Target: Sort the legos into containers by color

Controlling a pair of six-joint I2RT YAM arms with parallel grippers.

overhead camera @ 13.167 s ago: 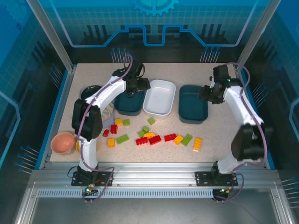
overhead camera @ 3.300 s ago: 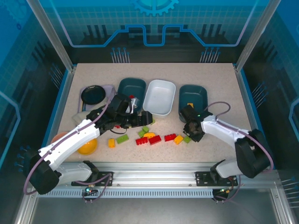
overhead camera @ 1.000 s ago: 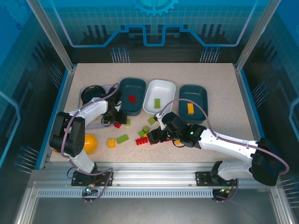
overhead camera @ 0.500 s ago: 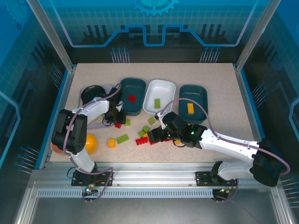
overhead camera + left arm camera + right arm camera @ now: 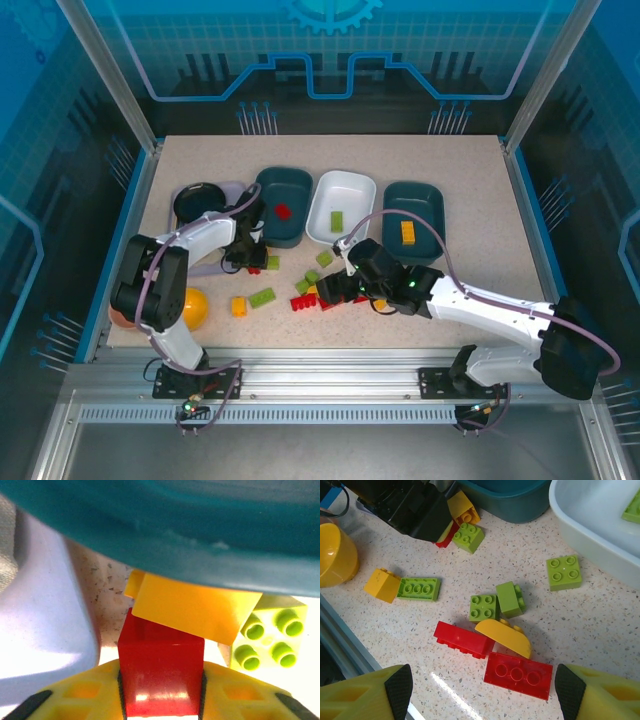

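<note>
**Work area.** A speckled beige tabletop [image 5: 470,170] sits inside an aluminium-framed enclosure with blue-lit panels. Three containers stand in a row at the far side:
- the left teal tray [image 5: 268,185] holds one red lego;
- the white tray [image 5: 352,188] holds one lime green lego;
- the right teal tray [image 5: 425,200] holds one yellow-orange lego.

The colour assignment therefore reads red, green and orange from left to right.

**Loose legos.** The unsorted bricks lie on the table in front of the trays, between the two arms.

**Left gripper** [image 5: 161,695]. Its yellow fingers [image 5: 80,700] are closed against both sides of a small red brick [image 5: 161,665], which rests on the table just beside the left teal tray. An orange brick [image 5: 192,607] leans on it, and a lime green brick [image 5: 267,635] lies just beside.

**Right gripper** [image 5: 482,687]. It is spread wide and holds nothing. It hovers over a cluster consisting of an opaque red brick [image 5: 519,675], a long red brick [image 5: 462,639] and a curved yellow piece [image 5: 503,637].

**Step in hand.** This appears to be pick-up of the small red brick.

**Next move.** Lift straight up, clear of the leaning orange brick and the tray wall, then release over the left teal tray.

**Markings.** No brand, label or legible writing can be made out.
</note>
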